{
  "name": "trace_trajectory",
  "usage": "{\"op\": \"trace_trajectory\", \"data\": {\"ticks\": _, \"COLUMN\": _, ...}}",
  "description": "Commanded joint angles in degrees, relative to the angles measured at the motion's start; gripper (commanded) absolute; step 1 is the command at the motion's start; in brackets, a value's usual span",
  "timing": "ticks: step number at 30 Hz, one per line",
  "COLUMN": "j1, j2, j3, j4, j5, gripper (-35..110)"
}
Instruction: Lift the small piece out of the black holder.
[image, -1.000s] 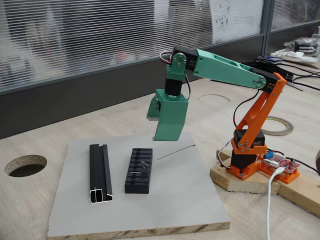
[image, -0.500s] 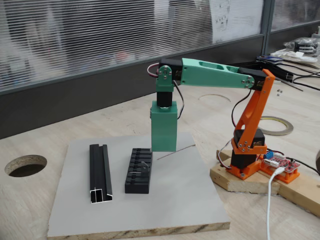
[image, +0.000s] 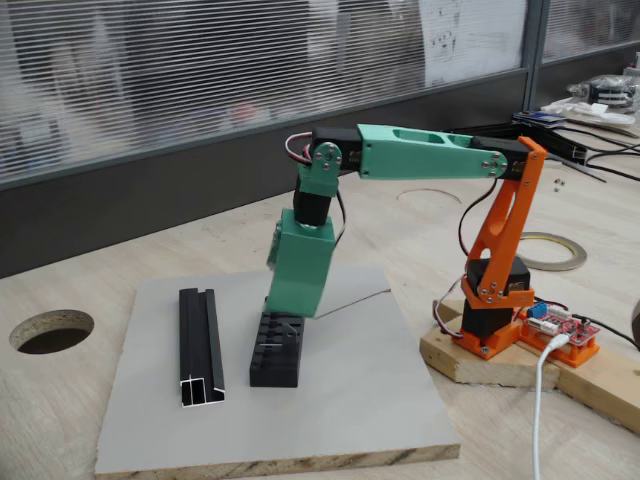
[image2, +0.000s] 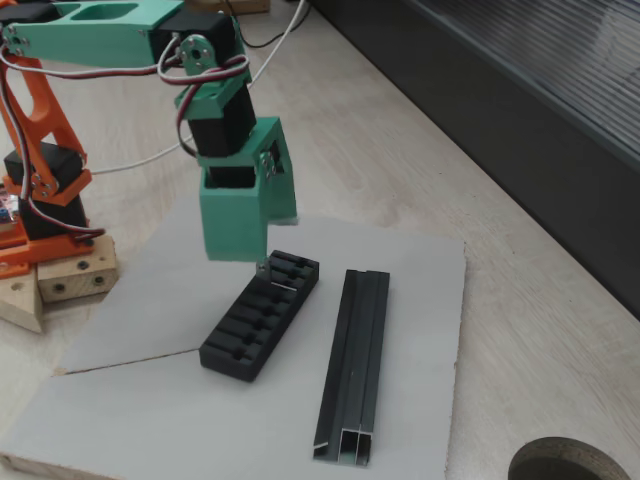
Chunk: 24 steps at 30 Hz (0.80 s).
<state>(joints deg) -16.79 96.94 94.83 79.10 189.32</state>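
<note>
Both fixed views show your green pincer (image2: 262, 262) still in the air above the far end of the black holder (image: 277, 351), its tip not yet down at the ribbed top. Its green body hides the fingers, which are spread, so you cannot tell whether they touch anything. At the holder's far end, just under the pincer tip, a small silvery glint (image2: 281, 285) sits on the ribs; it may be the small piece, though it is too tiny to be sure. Beside the holder lies a longer black channel profile (image: 200, 345), parallel and apart from it. Holder and profile rest on a grey board (image: 340, 400) on your wooden worktop (image: 60, 400).
</note>
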Motion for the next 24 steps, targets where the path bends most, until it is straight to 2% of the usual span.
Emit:
{"op": "trace_trajectory", "data": {"ticks": 1, "j1": -2.81, "j2": 0.09, "j3": 3.08, "j4": -0.44, "j5": 0.70, "gripper": 66}}
{"op": "trace_trajectory", "data": {"ticks": 18, "j1": -2.11, "j2": 0.09, "j3": 5.71, "j4": -0.53, "j5": 0.79, "gripper": 66}}
{"op": "trace_trajectory", "data": {"ticks": 24, "j1": -2.11, "j2": -6.50, "j3": 5.27, "j4": -0.62, "j5": 5.36, "gripper": 66}}
